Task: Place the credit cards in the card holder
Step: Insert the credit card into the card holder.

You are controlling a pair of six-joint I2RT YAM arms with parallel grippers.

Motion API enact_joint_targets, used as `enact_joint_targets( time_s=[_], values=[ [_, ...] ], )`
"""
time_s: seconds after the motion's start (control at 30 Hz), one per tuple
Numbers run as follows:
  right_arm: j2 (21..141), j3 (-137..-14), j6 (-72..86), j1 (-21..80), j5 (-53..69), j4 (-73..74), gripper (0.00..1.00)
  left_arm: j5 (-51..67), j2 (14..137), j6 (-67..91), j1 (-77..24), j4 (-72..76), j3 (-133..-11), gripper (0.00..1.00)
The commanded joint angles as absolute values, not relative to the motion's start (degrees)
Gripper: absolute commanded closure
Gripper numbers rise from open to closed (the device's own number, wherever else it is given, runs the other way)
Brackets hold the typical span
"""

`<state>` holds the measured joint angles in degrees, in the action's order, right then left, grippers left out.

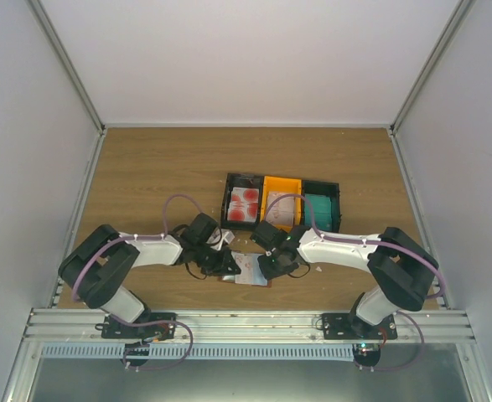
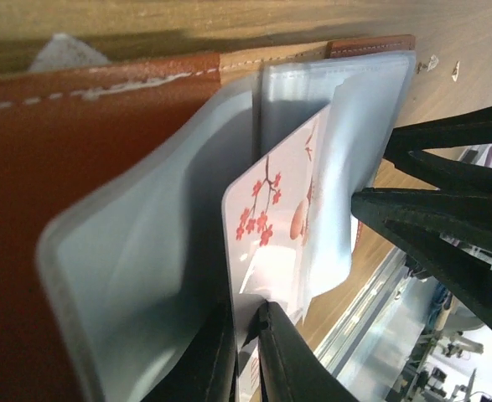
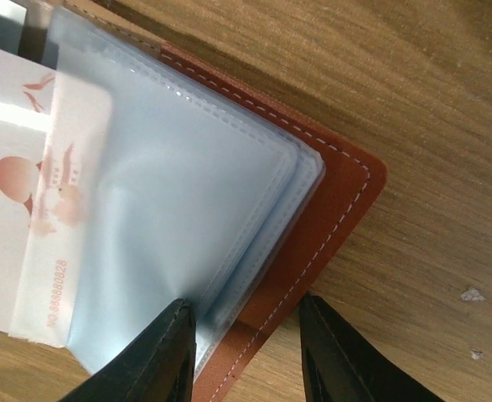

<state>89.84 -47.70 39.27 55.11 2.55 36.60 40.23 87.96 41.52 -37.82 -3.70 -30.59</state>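
1. Black-fingered, reaching in from the left with the left gripper (image 2: 246, 311), squeezing almost fully shut on the near edge of a credit card (image 2: 271, 226), white with red blossom sprigs.
2. Showing that card sitting partway inside one of the clear sleeves (image 3: 187, 193) of the card holder (image 2: 103, 193), with the pinched end sticking out.
3. Showing the holder lying open on the wooden table (image 1: 145, 167), between both claws and just on the near side of the trays, brown leather cover facing down, sleeves fanning upward.
4. Coming in from the right with the right gripper (image 3: 246, 301), standing roughly half open astride the holder's corner; pressing on the sleeves with one finger (image 3: 157, 360), touching down just beside the stitched leather edge with the other. Failing to tell whether that amounts to a real clamp.
5. Showing, behind, three trays sitting side by side: left black tray (image 1: 246, 179) carrying white-and-red cards (image 1: 244, 205), orange tray (image 1: 283, 181) carrying a pinkish card (image 1: 281, 208), right black tray (image 1: 321, 186) carrying teal cards (image 1: 319, 213).
6. Showing small white scraps (image 3: 472, 295) lying on bare wood right of the holder.
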Motion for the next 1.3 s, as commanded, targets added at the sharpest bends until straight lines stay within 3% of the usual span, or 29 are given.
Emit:
enact_joint_targets(
  time_s=[0.0,0.3,0.53,0.9,1.27],
  values=[
    [92.88,-46.62,38.99,55.46,0.88,36.84,0.65,39.20,89.85,38.77,-38.26,-2.88,-32.16,0.88],
    [92.99,-46.90,38.89,55.46,1.05,36.47,0.68,36.85,90.89,38.15,-41.02,-3.47,-35.05,0.86],
    [92.17,-46.76,39.87,55.48,1.01,36.22,0.69,30.21,90.70,41.44,-43.20,-4.54,-35.39,0.97],
    [91.97,-45.16,40.45,55.47,2.67,34.90,0.81,20.89,82.69,51.36,-45.26,0.87,-27.51,1.00],
    [90.44,-41.81,43.92,55.46,11.37,29.81,0.93,19.84,79.60,60.36,-47.40,11.23,-19.98,1.00]
  ],
)
